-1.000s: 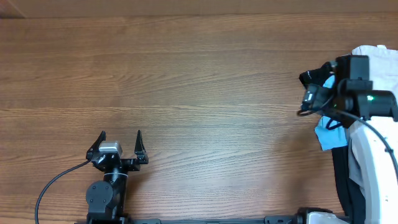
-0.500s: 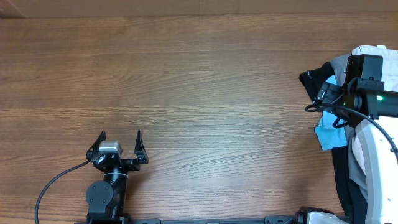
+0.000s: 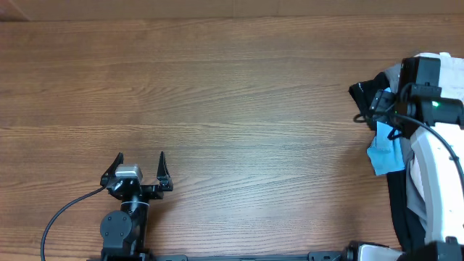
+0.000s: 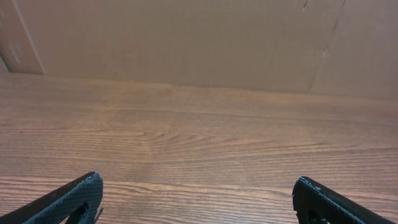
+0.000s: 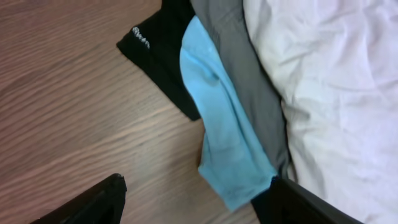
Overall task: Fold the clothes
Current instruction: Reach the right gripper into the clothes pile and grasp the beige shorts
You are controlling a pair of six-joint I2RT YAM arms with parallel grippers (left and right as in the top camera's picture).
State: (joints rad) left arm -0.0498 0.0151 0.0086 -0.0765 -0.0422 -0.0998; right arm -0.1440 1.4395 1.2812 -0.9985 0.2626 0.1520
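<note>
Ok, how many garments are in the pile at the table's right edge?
4, left to right in the right wrist view: a black one, a light-blue one, a grey one and the cream clothes. More may be hidden underneath.

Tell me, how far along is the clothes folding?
Nothing looks folded. The pale clothes lie crumpled beside other garments at the table edge. The right gripper hangs open over them; the left gripper sits open. Picking, spreading and folding remain.

Blue garment (image 5: 225, 134), black garment (image 5: 158, 57)
</note>
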